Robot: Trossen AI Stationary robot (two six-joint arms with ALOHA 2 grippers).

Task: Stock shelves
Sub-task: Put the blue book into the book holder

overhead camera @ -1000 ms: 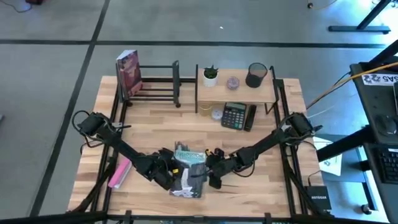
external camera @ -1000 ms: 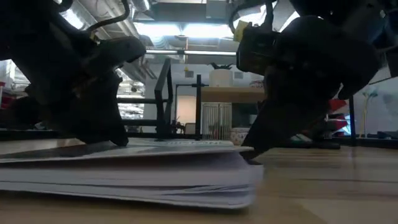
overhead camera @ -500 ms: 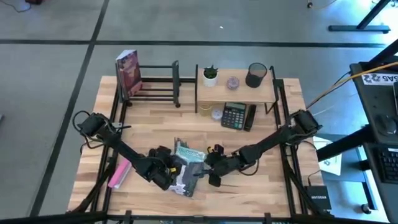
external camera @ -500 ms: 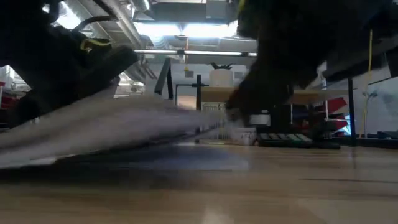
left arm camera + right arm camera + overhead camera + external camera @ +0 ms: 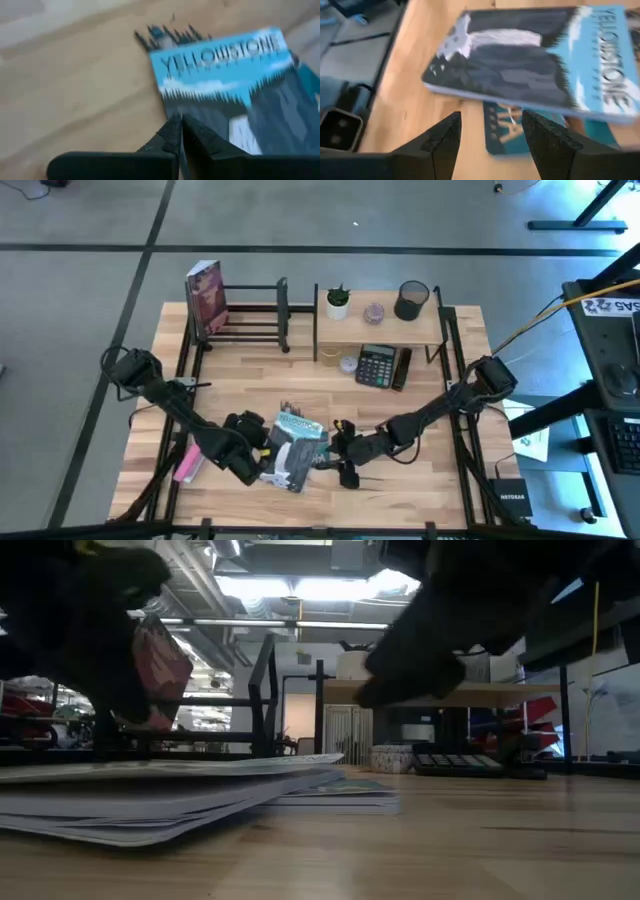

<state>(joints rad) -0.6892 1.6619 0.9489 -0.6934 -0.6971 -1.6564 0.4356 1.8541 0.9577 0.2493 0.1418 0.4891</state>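
A blue-and-grey book titled Yellowstone (image 5: pixel 292 448) lies on the table near the front, partly on top of a thin teal book (image 5: pixel 507 127). My left gripper (image 5: pixel 179 125) is shut, its tips at that book's left long edge (image 5: pixel 162 107). My right gripper (image 5: pixel 491 117) is open just right of the two books, nothing between its fingers. At the back stand the shelves: a black bar rack (image 5: pixel 250 315) and a two-level wooden shelf (image 5: pixel 380 328). My left gripper's shut fingertips (image 5: pixel 175 127) stand over the Yellowstone book's left long edge, slanting down from the table's left. Whether they touch the cover, I cannot tell. The book lies flat, one part resting on the teal book.
A red book (image 5: pixel 205 298) stands upright at the rack's left end. The wooden shelf carries a small plant (image 5: pixel 339 301), a jar and a black cup (image 5: pixel 410 300); a calculator (image 5: pixel 377 365) sits under it. A pink book (image 5: pixel 188 462) lies at the front left.
The Yellowstone book was tipped up at one end, then came down flat again, shifted a little toward the table's left and turned, uncovering part of the teal book. My left gripper has drawn back toward the left edge. My right gripper has moved slightly toward the near edge.
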